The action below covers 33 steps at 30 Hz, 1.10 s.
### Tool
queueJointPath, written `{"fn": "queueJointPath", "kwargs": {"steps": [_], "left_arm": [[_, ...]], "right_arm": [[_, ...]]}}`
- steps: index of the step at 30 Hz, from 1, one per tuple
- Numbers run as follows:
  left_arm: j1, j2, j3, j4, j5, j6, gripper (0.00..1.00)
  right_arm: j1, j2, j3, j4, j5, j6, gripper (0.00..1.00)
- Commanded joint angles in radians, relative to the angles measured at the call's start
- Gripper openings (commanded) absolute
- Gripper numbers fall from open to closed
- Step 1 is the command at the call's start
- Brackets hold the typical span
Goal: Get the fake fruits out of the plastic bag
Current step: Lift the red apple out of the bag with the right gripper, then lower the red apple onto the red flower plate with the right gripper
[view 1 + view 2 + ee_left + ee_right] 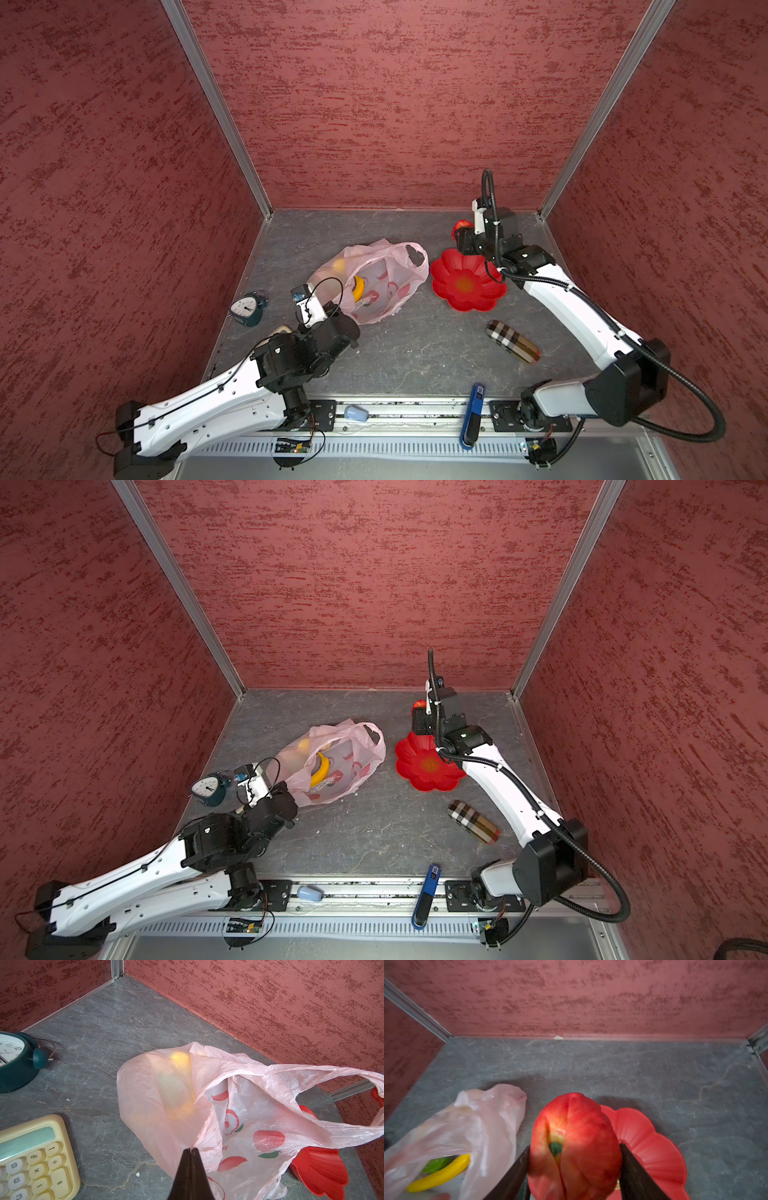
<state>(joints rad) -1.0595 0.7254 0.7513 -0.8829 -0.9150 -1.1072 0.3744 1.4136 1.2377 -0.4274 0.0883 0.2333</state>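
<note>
The pale pink plastic bag lies mid-table with its mouth toward the red flower-shaped dish. My left gripper is shut, pinching the bag's near rim. A yellow banana, a green fruit and a yellow round fruit show inside. My right gripper is shut on the red apple, held above the dish's far edge. Other fruits are hidden.
A green alarm clock and a cream calculator sit left of the bag. A plaid case lies front right. A blue tool and a pale blue cap rest on the front rail. Red walls close three sides.
</note>
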Motion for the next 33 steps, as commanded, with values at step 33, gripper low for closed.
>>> {"fn": "queueJointPath", "kwargs": {"steps": [33], "left_arm": [[0.006,-0.027,0.009,-0.062,-0.008,-0.016,0.04]], "right_arm": [[-0.085,0.330,-0.165,0.162,0.031,0.049,0.42]]}}
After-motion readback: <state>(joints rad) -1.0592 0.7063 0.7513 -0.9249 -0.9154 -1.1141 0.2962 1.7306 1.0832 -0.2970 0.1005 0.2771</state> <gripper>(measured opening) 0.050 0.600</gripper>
